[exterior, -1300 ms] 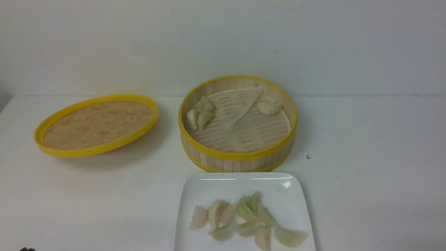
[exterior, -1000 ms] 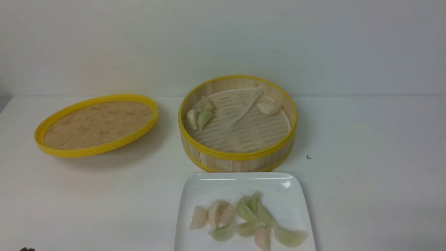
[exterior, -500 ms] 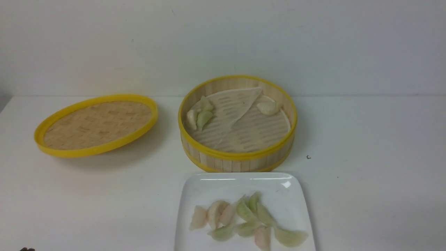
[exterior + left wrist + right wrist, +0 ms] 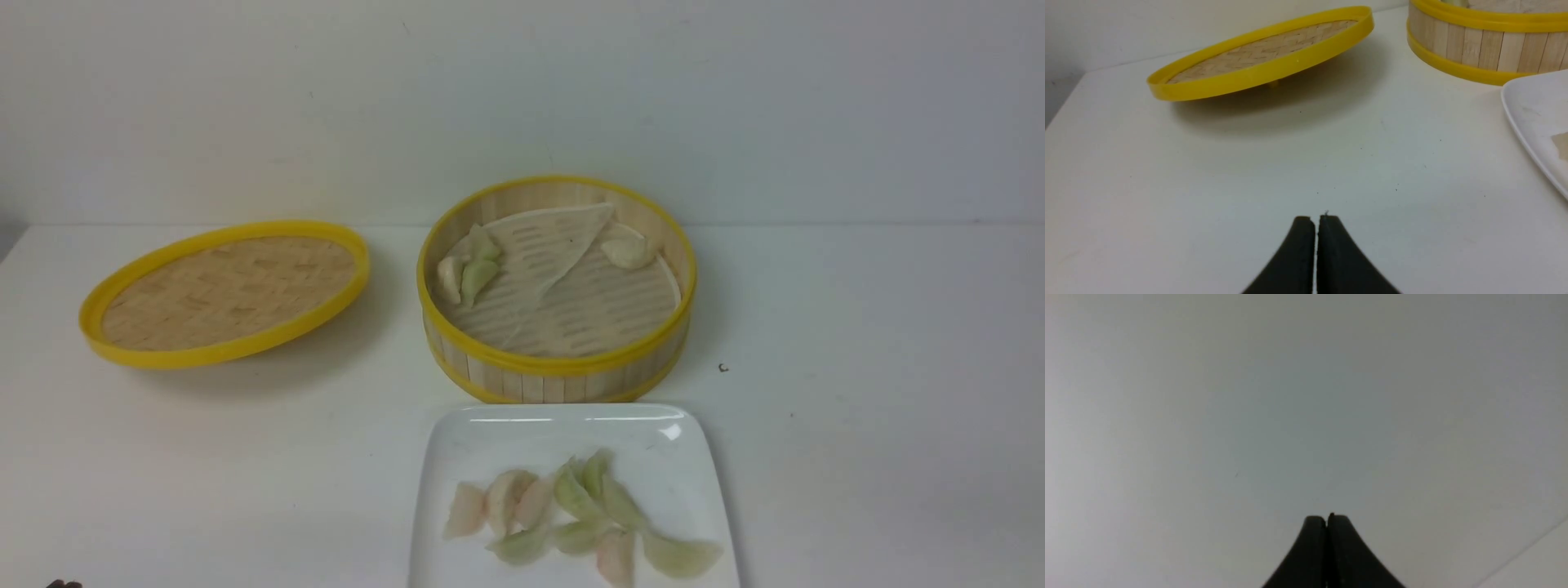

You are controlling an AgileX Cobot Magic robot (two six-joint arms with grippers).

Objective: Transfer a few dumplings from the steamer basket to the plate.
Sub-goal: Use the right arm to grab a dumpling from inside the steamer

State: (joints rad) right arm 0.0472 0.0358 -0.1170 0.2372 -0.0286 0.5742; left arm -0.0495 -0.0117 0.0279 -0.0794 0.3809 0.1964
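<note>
A white tabletop (image 4: 857, 457) spreads below both claws and runs back to a pale wall (image 4: 816, 106). In front of the left claw (image 4: 1316, 218), to its right, lies a glossy white square plate (image 4: 653, 433), its near edge cut off in the front view. Farther forward, beyond the plate and also to the right of the left claw, sits the round bamboo steamer basket (image 4: 563, 367), yellow-rimmed, with a pale perforated liner; basket and plate stand close together, and whether they touch is hard to tell. Ahead of the left claw, across open tabletop, a shallow woven lid (image 4: 229, 294) with a yellow rim leans at a tilt, well apart from the claw and to the left of the basket.

The left claw has its dark fingers pressed together, or nearly so, pinching nothing. The right claw (image 4: 1327, 518) is likewise closed, its tips meeting with nothing between them, against a plain pale background in its wrist view.

Ahead and to the right of the left claw, pale green and pinkish-cream dumplings (image 4: 682, 557) lie clustered on the plate, some overlapping. Farther from that claw, more dumplings rest inside the basket: a small group against its left side and a pale one at its right.
</note>
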